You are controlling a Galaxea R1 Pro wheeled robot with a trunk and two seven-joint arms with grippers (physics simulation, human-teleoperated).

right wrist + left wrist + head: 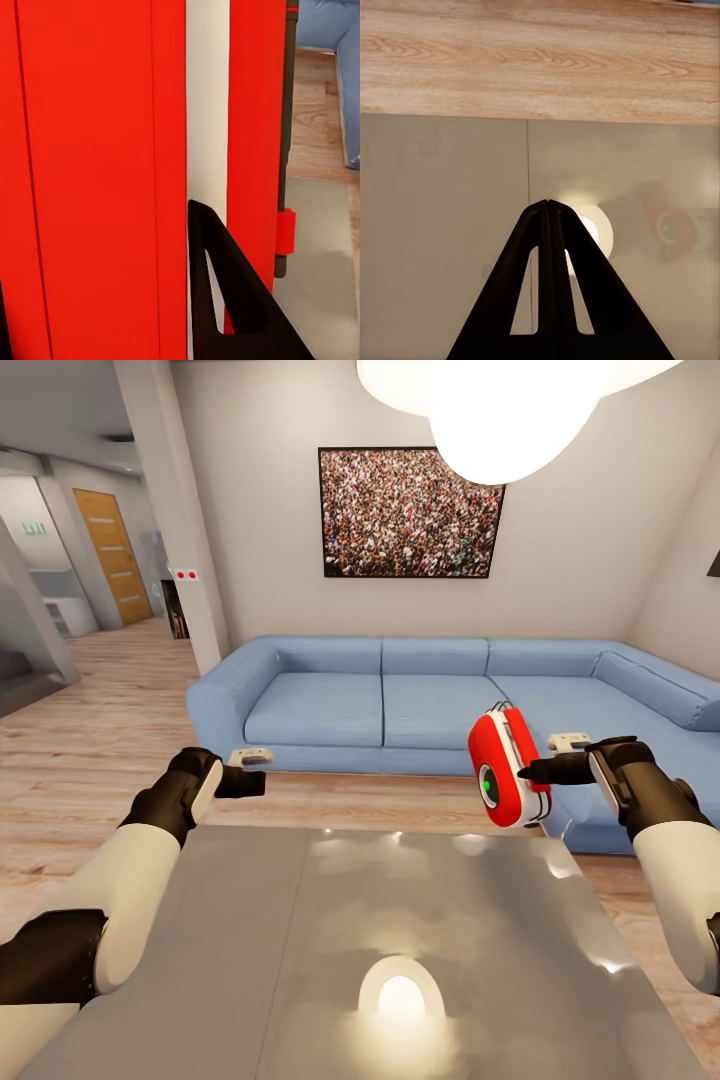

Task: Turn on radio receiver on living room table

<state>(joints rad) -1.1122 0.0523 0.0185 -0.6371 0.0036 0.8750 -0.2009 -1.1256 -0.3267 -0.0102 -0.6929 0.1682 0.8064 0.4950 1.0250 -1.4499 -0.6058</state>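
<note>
a: count? 
b: one radio receiver [508,768], one table [240,960], two grippers. 
a: radio? 
b: at 2 o'clock, lifted above the table, clamped in the right gripper [535,771], long axis near upright, green dial facing the camera. 
a: left gripper [255,782]? 
b: at 10 o'clock, fingers [547,285] pressed together, holding nothing. 
a: room? 
b: glossy grey top, wood floor [90,730], blue sofa [400,700].

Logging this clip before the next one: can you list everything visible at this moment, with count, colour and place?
radio receiver: one, red with white trim, green dial centre, held above the table's far right edge
table: one, glossy grey, directly in front
sofa: one, blue, L-shaped, behind the table
framed crowd picture: one, on the beige wall
pendant lamp: one, white, overhead
door: one, orange wood, far left
left end effector: black, shut, empty
right end effector: black, gripping the radio
</note>
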